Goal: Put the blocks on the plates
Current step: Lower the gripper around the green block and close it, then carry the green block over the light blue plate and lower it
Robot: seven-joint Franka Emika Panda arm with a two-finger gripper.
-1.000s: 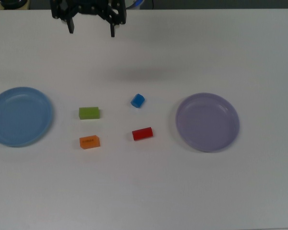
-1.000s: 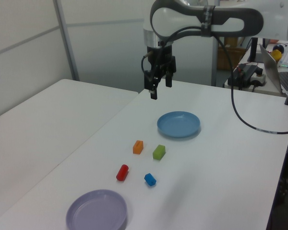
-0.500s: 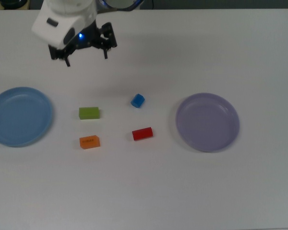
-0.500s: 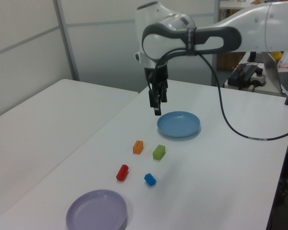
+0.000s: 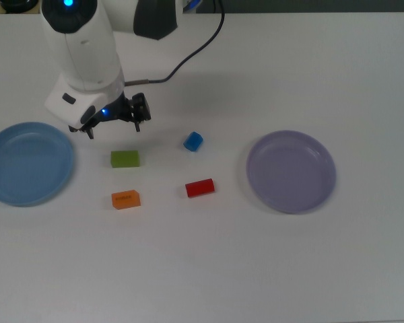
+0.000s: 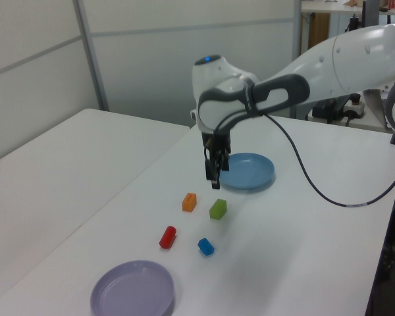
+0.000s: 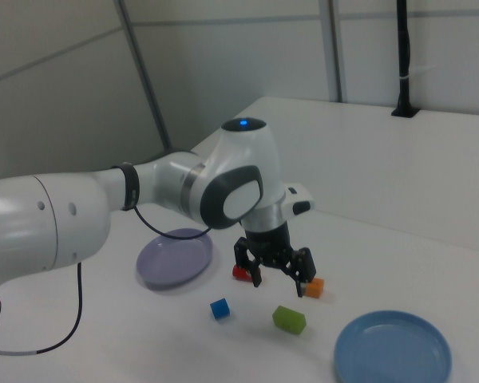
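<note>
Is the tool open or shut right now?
Open. In the top view the tool has its two fingers spread wide apart with nothing between them, just above the green block.

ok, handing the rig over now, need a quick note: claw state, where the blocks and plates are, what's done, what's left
Claw: open, empty, raised off the table just above the green block in the top view.
Green, orange block, red block and blue block: all on the table between the plates.
Blue plate at the top view's left, lavender plate at its right, both empty.
Done: nothing placed.
Left: all four blocks; green looks the likely first pick.
</note>
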